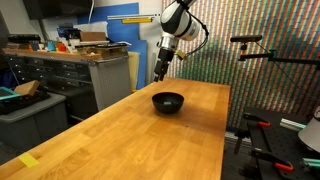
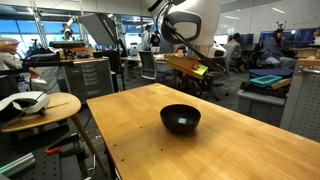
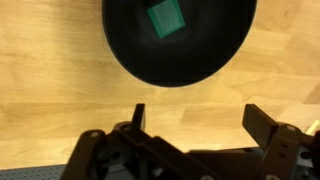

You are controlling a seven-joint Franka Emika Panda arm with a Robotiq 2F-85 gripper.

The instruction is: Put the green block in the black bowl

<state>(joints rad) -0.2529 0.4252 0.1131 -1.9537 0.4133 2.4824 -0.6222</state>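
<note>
- The top edge of your wrist view cuts the black bowl; its far rim is out of frame
- The green block looks soft-edged there; in both exterior views you cannot pick it out inside the bowl
- The bottom edge crops the gripper; in an exterior view it is too small for you to judge its jaws
- The arm runs off the top edge in an exterior view
</note>
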